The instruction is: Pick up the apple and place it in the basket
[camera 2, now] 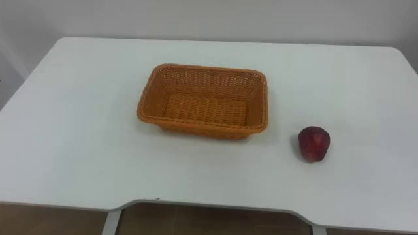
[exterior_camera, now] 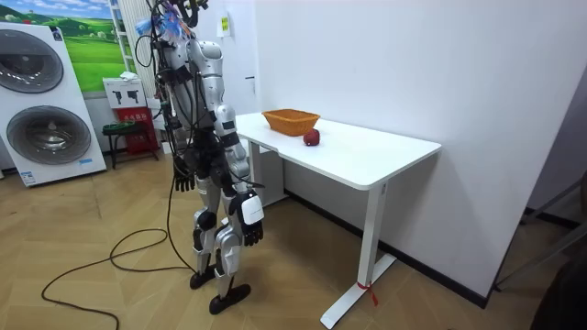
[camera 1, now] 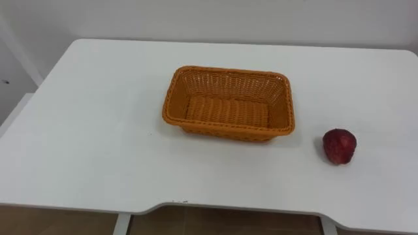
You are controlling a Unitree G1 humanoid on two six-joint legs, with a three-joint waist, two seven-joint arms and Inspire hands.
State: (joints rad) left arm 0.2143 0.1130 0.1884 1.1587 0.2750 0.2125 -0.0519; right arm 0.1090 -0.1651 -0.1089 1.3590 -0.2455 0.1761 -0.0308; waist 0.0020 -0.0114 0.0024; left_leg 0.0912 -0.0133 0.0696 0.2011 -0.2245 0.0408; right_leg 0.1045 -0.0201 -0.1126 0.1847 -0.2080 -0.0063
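A dark red apple (camera 1: 339, 145) (camera 2: 315, 143) rests on the white table (camera 1: 85, 137), to the right of an orange wicker basket (camera 1: 228, 103) (camera 2: 204, 100) and a short gap from it. The basket has nothing in it. In the room view I stand at the table's long front side, facing the basket (exterior_camera: 291, 119) and the apple (exterior_camera: 312, 137). Both arms hang at my sides below the tabletop: my right hand (exterior_camera: 249, 220) is on the side nearer the camera, my left hand (exterior_camera: 183, 179) on the far side. Their fingers are relaxed and hold nothing.
The table (exterior_camera: 367, 156) stands against a white wall, with its front edge close to me. Two washing machines (exterior_camera: 46, 110) and a small stool (exterior_camera: 124, 137) stand at the room view's left, behind me. Wooden floor lies all around me.
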